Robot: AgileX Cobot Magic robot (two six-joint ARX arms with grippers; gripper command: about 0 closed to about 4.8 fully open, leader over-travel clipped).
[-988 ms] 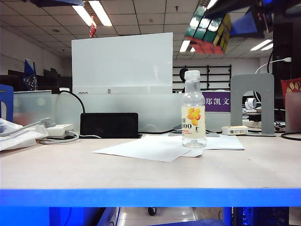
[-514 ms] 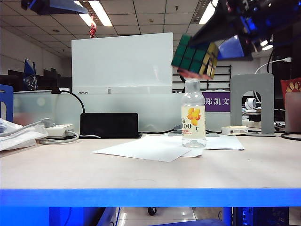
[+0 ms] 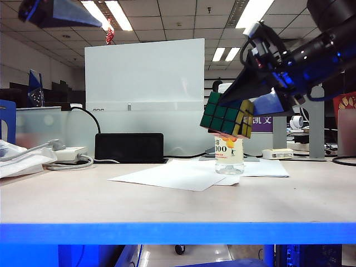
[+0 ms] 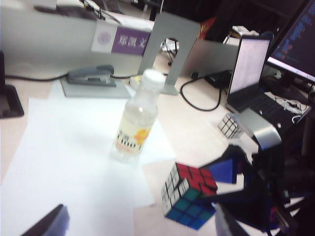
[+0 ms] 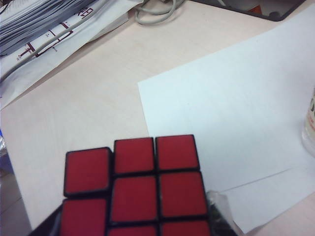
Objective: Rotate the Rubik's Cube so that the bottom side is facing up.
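Item one: my right end effector pinches the Rubik's Cube in the air above the tabletop, in front of the bottle in the exterior view, its red face toward the wrist camera. Item two: my left end effector hangs high at the left, fingers spread, gripping nothing. White paper sheets lie under the bottle.

We see an office: ceiling lights glow over a pale desk with a blue front edge, a whiteboard behind, and a grey bookend at right.
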